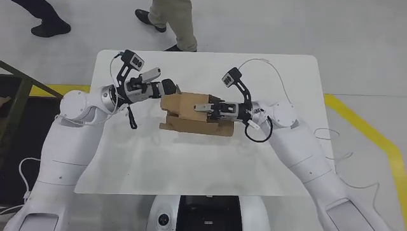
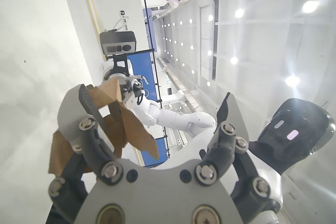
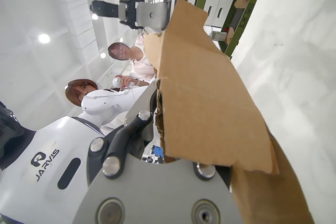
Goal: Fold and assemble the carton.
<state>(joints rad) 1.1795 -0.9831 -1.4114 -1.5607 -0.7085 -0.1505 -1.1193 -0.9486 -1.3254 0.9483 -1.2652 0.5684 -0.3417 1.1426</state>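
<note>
One brown corrugated cardboard carton [image 1: 181, 107], half-formed, is held in the air above the middle of the one white desk [image 1: 254, 161]. It sits between two grippers: the left gripper [image 1: 166, 88] at its left end, the right gripper [image 1: 202, 107] over its top.

In the left wrist view, the left gripper's fingers [image 2: 86, 104] stand wide apart, one against a loose flap. A push there could buckle the flap or shift the carton.

In the right wrist view, one finger [image 3: 143, 109] presses a panel and its partner is hidden behind. The gripper seems clamped on that ragged edge, which might tear.

carton [image 1: 191, 113] plain brown | table [image 1: 191, 161] white | floor line [image 1: 336, 102] yellow
</note>
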